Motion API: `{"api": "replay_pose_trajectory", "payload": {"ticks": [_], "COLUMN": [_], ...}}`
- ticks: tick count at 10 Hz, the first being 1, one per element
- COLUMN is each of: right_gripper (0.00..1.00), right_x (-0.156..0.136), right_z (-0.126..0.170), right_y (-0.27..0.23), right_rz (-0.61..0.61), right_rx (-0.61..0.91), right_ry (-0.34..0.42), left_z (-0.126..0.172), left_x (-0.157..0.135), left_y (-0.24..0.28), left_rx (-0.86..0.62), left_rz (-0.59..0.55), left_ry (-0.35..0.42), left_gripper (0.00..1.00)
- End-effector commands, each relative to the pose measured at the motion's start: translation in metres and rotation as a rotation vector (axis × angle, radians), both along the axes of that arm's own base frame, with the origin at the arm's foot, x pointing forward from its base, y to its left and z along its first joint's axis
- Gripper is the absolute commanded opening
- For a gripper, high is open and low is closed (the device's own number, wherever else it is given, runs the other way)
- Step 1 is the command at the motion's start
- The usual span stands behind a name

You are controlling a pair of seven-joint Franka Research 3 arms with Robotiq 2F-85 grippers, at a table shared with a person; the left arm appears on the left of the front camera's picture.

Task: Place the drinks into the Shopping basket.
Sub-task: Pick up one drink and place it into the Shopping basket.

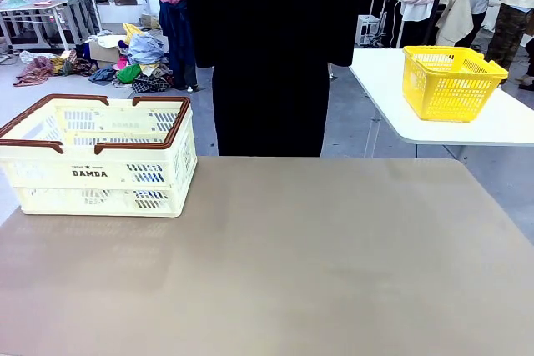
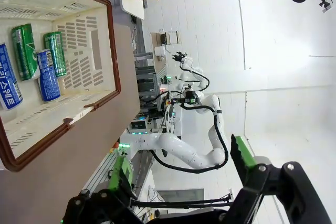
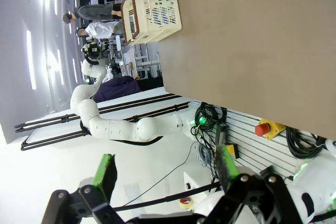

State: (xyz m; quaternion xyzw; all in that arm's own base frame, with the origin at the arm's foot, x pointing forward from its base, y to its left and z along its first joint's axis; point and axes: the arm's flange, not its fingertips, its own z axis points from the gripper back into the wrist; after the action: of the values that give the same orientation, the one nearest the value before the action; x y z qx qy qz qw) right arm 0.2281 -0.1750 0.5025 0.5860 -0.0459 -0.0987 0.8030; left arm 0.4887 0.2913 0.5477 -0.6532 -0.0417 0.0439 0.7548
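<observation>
Four drinks (image 2: 32,59), blue and green, lay inside the Shopping basket (image 1: 100,152), marked "DAMDA", at the tabletop's (image 1: 292,264) far left. Both the left hand (image 2: 181,174) and right hand (image 3: 165,177) stood wide and held nothing. A yellow basket (image 1: 450,81) sat far right.

"DAMDA" stands in dark capitals on the near side wall of the Shopping basket (image 1: 100,174); the line of smaller print above it is too small to read
</observation>
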Motion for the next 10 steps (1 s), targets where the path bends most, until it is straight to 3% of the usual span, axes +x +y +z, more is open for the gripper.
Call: {"api": "replay_pose_trajectory", "payload": {"ticks": [1, 10], "right_gripper": [1.00, 1.00], "right_x": [-0.0022, -0.0022], "right_z": [0.0001, 0.0001], "right_y": [-0.0025, -0.0025], "right_rz": [0.014, 0.014], "right_rx": [-0.010, -0.010], "right_ry": [-0.014, -0.014], "left_z": [-0.0018, -0.0018], "left_x": [-0.0055, -0.0055], "left_y": [-0.0021, -0.0021], "left_rx": [0.007, 0.007], "left_rz": [-0.013, -0.013], "left_ry": [-0.005, -0.005], "left_gripper": [1.00, 1.00]}}
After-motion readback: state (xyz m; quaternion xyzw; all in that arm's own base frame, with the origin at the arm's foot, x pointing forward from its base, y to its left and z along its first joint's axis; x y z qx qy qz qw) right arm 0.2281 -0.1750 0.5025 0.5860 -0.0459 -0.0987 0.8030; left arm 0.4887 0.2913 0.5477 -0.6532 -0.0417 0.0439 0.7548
